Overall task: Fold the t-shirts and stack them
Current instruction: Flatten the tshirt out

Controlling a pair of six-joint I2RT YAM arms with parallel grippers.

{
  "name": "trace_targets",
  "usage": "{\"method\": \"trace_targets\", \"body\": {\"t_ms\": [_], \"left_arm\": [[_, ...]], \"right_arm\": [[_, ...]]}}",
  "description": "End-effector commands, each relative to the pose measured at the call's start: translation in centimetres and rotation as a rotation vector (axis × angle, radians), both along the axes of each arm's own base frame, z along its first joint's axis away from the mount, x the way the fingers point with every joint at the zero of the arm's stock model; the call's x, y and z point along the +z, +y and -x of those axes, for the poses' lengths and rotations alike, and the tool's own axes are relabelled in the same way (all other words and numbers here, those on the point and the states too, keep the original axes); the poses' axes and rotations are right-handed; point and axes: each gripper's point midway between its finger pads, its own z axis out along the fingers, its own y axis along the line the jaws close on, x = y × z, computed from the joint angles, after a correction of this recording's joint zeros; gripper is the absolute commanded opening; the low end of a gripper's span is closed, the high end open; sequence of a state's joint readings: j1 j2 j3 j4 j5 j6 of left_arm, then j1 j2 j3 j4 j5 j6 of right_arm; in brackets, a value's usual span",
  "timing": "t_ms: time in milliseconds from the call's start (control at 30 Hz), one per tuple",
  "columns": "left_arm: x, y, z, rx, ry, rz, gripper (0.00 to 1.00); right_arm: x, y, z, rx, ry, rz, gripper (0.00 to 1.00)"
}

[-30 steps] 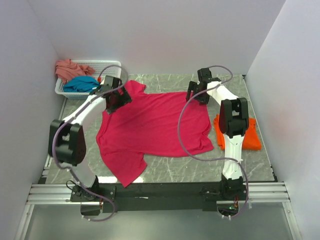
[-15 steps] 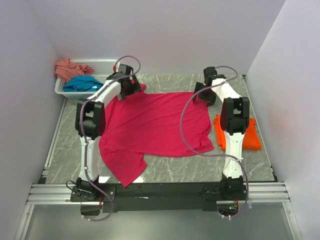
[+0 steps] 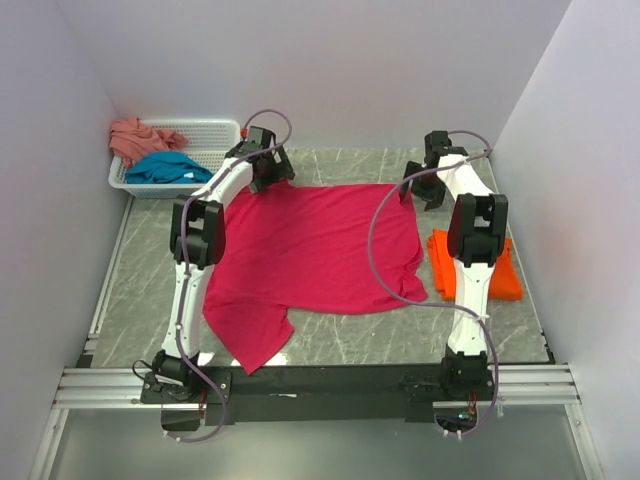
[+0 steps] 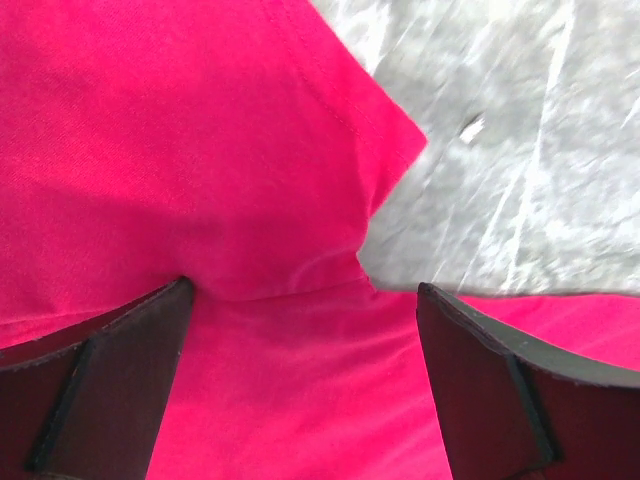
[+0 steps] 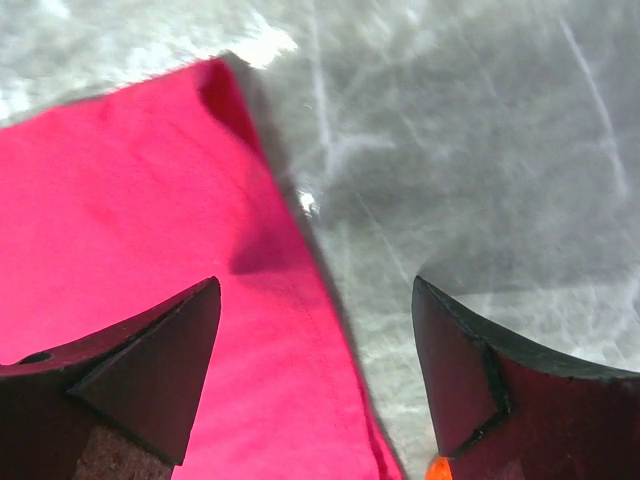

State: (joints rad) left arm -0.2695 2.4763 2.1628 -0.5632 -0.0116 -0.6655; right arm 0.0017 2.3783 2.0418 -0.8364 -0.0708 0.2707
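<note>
Wide open at the far edge of the magenta-red t-shirt [image 3: 310, 245]: left end effector [image 3: 268, 172] astride its sleeve armpit, right end effector [image 3: 428, 185] astride its hem corner, long axis running between them.

Slim white tubular left arm [image 3: 186, 305] and right arm [image 3: 470, 300], each broken up by chunky black joint housings [image 3: 195, 232]. Thin grey-purple cable [image 3: 371, 235] loops loose along each arm. Matte black fingers [image 4: 95, 385], wedge-shaped, flat inner faces.
</note>
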Motion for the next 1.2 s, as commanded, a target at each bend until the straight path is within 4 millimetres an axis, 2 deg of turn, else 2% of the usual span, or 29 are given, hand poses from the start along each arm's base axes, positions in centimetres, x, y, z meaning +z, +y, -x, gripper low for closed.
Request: {"method": "trace_targets", "body": {"t_ms": [0,100,133,200,267,300,333,467,633,767,833,867,933,967,1067,1100,1167], "left_arm": [[-2.0,-0.8,-0.5,-0.026,0.029,0.033,0.99],[-2.1,-0.8,-0.9,-0.021,0.022,0.036,1.0],[-1.9,-0.9,-1.1,-0.02,0.01,0.038,1.0],[-1.9,-0.7,-1.0,-0.014,0.005,0.032,0.99],[-1.8,-0.6,-1.0,-0.011,0.002,0.029,0.99],[-1.7,-0.6,-1.0,-0.012,0.003,0.031,0.99],[-1.6,-0.5,-1.0,-0.011,0.002,0.028,0.99],[-1.3,-0.6,-1.3,-0.016,-0.009,0.029,0.99],[-0.8,-1.5,-1.6,-0.042,-0.032,0.07,0.99],[-0.5,-2.3,-2.3,-0.06,-0.059,0.11,0.99],[-0.1,-2.8,-2.9,-0.065,-0.087,0.133,0.99],[-0.4,-2.9,-3.2,-0.069,-0.092,0.139,0.99],[0.1,-3.3,-4.0,-0.064,-0.117,0.159,0.99],[-0.3,-3.6,-4.2,-0.07,-0.118,0.172,0.99],[0.5,-4.2,-5.1,-0.08,-0.16,0.205,0.99],[1.0,-4.4,-5.4,-0.082,-0.174,0.214,0.99],[3.1,-4.7,-6.1,-0.092,-0.219,0.23,0.99]], "right_arm": [[1.7,1.3,-1.6,0.073,-0.085,-0.037,0.82],[1.8,1.2,-2.2,0.09,-0.091,-0.006,0.76],[0.8,1.2,-1.8,0.099,-0.053,-0.004,0.72],[0.7,1.3,-2.2,0.114,-0.047,0.021,0.64],[-0.6,1.5,-1.4,0.129,0.009,0.044,0.51],[-0.6,1.2,-1.5,0.125,0.01,0.069,0.44],[-0.8,1.2,-1.5,0.127,0.013,0.073,0.33],[-0.5,0.5,-1.7,0.124,0.006,0.107,0.17],[0.4,-1.7,-3.0,0.121,-0.036,0.188,0.0],[1.0,-3.4,-4.7,0.128,-0.092,0.226,0.0],[0.7,-3.7,-5.2,0.13,-0.102,0.233,0.0],[1.0,-5.2,-5.6,0.108,-0.114,0.238,0.0],[1.0,-6.0,-6.1,0.101,-0.133,0.246,0.0],[0.9,-6.0,-6.2,0.109,-0.138,0.24,0.0],[1.4,-6.0,-7.2,0.131,-0.186,0.234,0.04],[1.8,-5.9,-7.4,0.149,-0.201,0.231,0.1],[3.0,-5.7,-8.1,0.168,-0.235,0.232,0.17]]}}
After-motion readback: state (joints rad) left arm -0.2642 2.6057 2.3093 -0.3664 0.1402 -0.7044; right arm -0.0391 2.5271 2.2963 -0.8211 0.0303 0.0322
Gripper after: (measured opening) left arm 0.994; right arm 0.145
